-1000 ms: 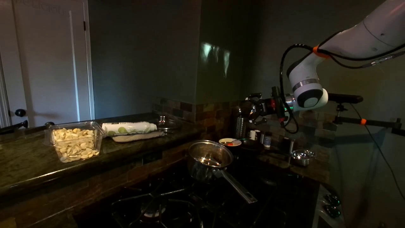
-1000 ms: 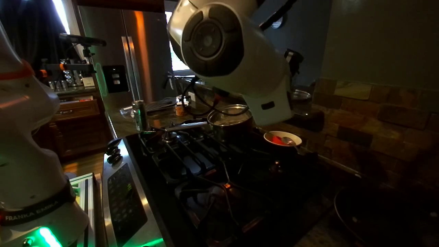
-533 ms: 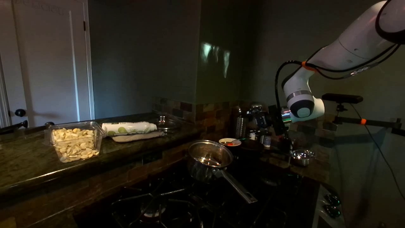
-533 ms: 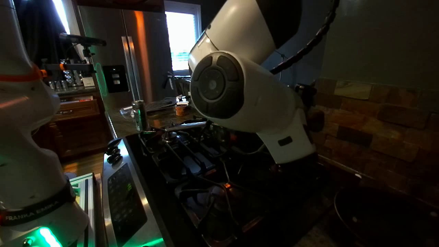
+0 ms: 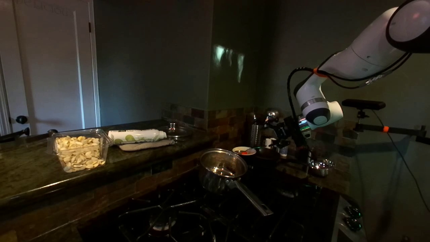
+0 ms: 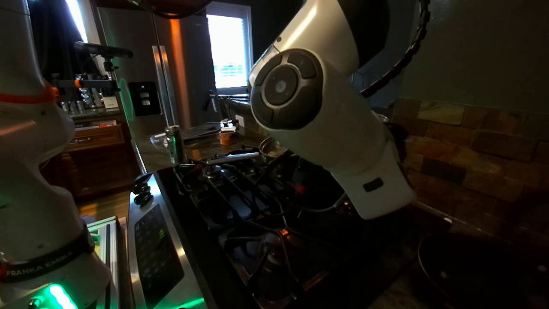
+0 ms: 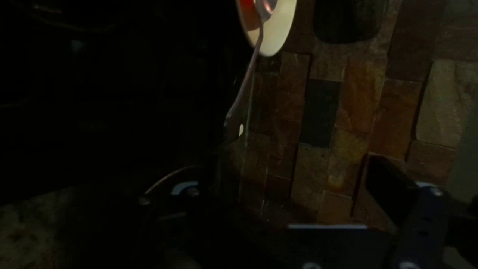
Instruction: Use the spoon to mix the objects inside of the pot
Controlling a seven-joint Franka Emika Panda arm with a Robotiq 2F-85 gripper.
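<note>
A metal pot (image 5: 218,183) with a long handle stands on the stove; its contents are too dark to make out. In an exterior view the arm hides most of the pot, leaving part of its rim (image 6: 266,148). The spoon (image 7: 248,80) rests with its bowl in a small white dish (image 7: 282,31) holding something red, its handle sticking out toward my gripper. The dish (image 5: 249,153) stands behind the pot. My gripper (image 7: 295,164) is open, with nothing between its fingers, beyond the spoon's handle end. In an exterior view it (image 5: 271,134) is above and right of the dish.
A tiled backsplash (image 7: 317,112) is close beside the dish and gripper. Small jars (image 5: 284,150) and a metal bowl (image 5: 321,169) stand behind the stove. A dark pan (image 6: 422,262) lies at its side. A container of pale pieces (image 5: 80,154) sits on the raised counter.
The arm has come down and toward the dish, and the gripper has tilted and dropped. In an exterior view the arm now covers the dish and most of the pot. Pot unmoved.
</note>
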